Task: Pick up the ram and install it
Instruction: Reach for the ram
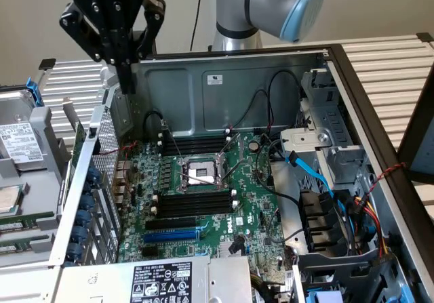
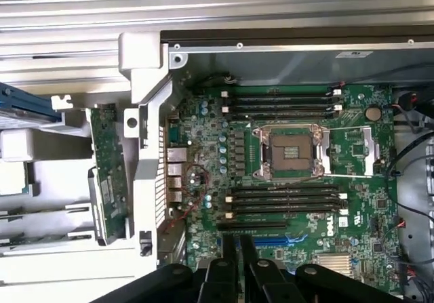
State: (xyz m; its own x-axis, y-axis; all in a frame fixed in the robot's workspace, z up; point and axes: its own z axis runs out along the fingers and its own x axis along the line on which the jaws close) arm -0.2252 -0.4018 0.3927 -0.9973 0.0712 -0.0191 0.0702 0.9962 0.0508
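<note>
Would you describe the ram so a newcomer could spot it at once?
Find the open computer case; just outside its perforated wall, on the exterior view's left, sits the ram. It is a thin green stick, unlike the grey drive trays beside it.

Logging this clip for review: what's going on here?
A robot arm's gripper hangs above the open computer case, near its wall on the exterior view's left, with nothing visibly in it. The ram, a green stick, stands just outside that wall. The black memory slots by the processor socket look empty.
</note>
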